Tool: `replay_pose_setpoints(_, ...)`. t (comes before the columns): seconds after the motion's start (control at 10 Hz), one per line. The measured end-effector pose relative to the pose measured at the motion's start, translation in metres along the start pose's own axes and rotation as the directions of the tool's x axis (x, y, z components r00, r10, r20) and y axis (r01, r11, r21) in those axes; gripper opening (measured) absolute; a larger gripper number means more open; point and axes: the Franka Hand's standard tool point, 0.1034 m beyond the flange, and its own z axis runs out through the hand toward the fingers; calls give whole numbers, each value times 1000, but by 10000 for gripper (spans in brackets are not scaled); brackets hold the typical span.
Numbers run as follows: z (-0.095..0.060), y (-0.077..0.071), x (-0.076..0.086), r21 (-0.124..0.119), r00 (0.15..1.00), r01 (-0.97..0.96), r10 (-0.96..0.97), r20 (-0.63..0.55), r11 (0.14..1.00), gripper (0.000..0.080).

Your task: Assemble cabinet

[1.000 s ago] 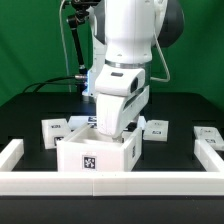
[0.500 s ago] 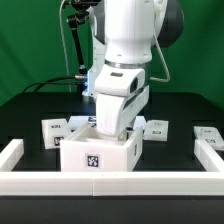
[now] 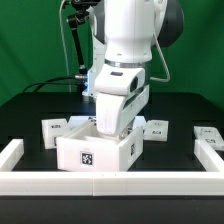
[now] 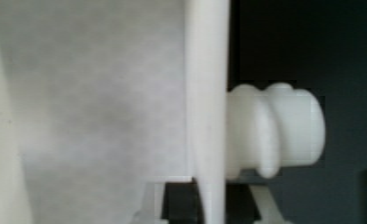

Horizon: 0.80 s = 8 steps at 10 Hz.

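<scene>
Arm [image 3: 125, 60] is reaching down into cabinet body [image 3: 95, 155], which is sitting front-centre just behind border rail [image 3: 110, 183], w/ small blocks [image 3: 55, 129] flanking. Gripper [image 4: 212, 198] is pinching body's thin wall [image 4: 205, 90], jaws pressed tight. Risk: one-sided edge grip, so body prob. tipping or slipping on lift.

The glossy white robot arm [image 3: 135, 35] is built of fat, rounded plastic shells. A shiny silver band [image 3: 122, 68] rings the joint above the wrist. A round black cap [image 3: 172, 20] closes the upper joint on the right. A black jointed stand is at its upper left. The blocky white hand [image 3: 110, 118] is squarer-edged.
</scene>
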Motion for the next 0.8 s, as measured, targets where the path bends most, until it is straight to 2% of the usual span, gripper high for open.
replay_pose_setpoints(0.2,0,0,0,-3,999,39,-39,3,999,41)
replay_pose_setpoints(0.6,-4,1,8,-20,942,334,-333,35,942,41)
replay_pose_setpoints(0.8,-3,1,7,-21,943,333,-332,34,943,41)
